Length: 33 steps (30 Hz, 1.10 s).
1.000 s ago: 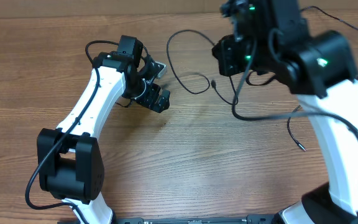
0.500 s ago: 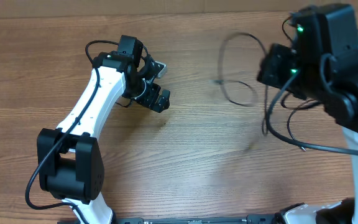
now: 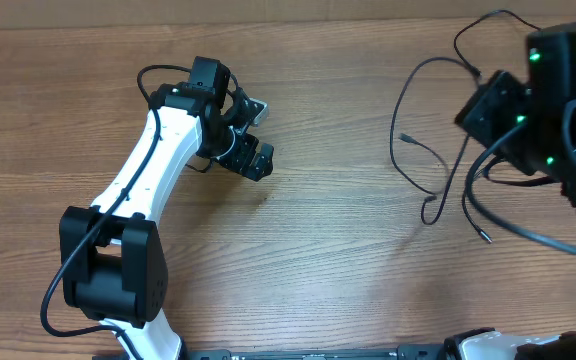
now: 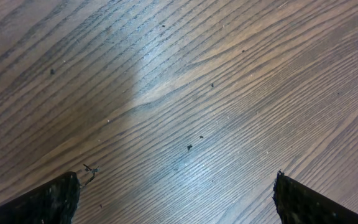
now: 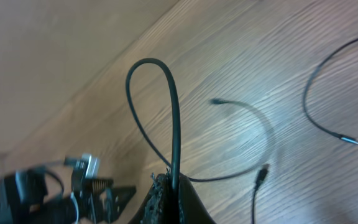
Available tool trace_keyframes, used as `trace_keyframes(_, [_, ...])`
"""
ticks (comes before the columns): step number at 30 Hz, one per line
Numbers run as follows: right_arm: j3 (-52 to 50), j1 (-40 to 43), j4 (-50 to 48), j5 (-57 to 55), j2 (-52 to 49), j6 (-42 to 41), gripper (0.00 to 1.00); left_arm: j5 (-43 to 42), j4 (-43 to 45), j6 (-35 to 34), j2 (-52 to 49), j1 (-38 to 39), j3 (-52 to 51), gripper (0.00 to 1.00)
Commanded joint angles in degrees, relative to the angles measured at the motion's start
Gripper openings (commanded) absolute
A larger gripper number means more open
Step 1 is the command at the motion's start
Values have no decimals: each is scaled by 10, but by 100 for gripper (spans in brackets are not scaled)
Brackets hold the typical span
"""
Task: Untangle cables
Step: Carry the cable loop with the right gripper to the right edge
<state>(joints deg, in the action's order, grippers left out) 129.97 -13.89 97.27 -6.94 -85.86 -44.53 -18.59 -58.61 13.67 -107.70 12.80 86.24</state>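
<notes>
The table (image 3: 298, 260) is bare wood across most of the overhead view. The right arm (image 3: 558, 120) has swung from the upper middle of that view to its right edge within the last second. The left arm (image 3: 158, 170) has not moved. Only the held cable went with the right arm, from the centre to the right side. The loops now look more spread out, though strands still seem to cross at the lower right, so I judge the untangling only partly done.

Overhead, the wrist body hides the grip. The right wrist view shows it: the right gripper (image 5: 171, 196) is pinched on one strand, with a tall loop (image 5: 166, 81) rising from it. The left wrist view shows the left gripper (image 4: 176, 196) spread wide over bare wood, holding nothing. The right wrist view shows the small free plug ends (image 5: 216, 101) most clearly.
</notes>
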Motion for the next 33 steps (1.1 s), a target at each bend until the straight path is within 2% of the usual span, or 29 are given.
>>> trace_keyframes(1, [9,40,-2,-12,10,-7,4,0,2,-2,-7,7,0,99])
trace_keyframes(10, [-12,179,-2,-9,9,13,4,0,2,-2,-7,7,0,99])
trace_keyframes(20, [-99,261,-3,-14,9,28,4,0,2,-2,-7,7,0,99])
trace_keyframes(28, [-123,391,-3,-109,9,76,4,0,2,-2,-7,7,0,100])
trace_keyframes(33, [-123,491,-16,-209,9,102,4,0,2,-2,-7,7,0,100])
